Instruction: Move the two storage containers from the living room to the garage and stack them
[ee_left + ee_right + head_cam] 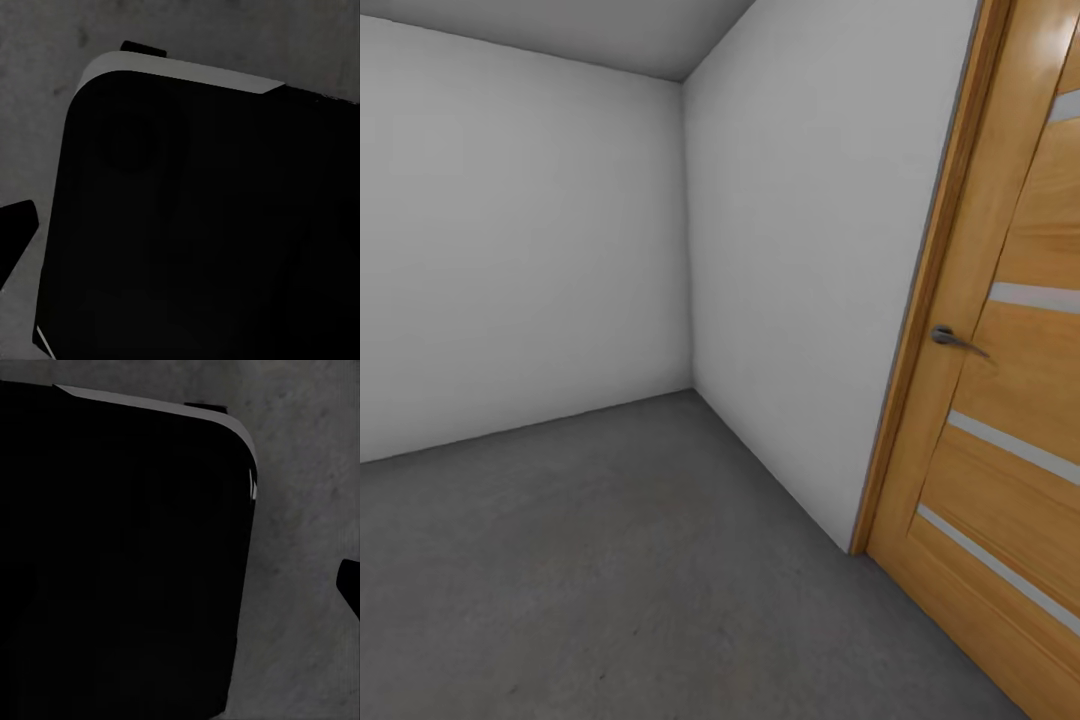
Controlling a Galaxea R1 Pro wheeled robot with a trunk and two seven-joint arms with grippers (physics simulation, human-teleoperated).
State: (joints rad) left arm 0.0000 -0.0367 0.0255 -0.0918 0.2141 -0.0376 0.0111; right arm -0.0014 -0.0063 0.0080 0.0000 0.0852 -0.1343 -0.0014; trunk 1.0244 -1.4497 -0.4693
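dark grey concrete floor (610,560) lies nearest in the head view and runs back to a bare corner where the left wall (510,230) meets the right wall (810,250). further right stands a wooden door (1010,400) with pale horizontal strips and a grey lever handle (957,340). this looks like the garage.

both wrist views look down on a large black rounded body with a pale edge (187,75), probably the robot's own base (120,570), with mottled concrete around it. a dark tip (16,225) at the frame edge of the left wrist view, and another (351,585) in the right wrist view, may be finger ends; i cannot tell whether either set of jaws is released or clenched.

no orange-red bin can be seen, so nothing can be placed relative to the jaws, and where the bins are i cannot say. my judgement: the robot is in transit. to do this well, turn slowly, keep clear of the door and frame, and tuck the arms in.

no brand, label or writing is readable.
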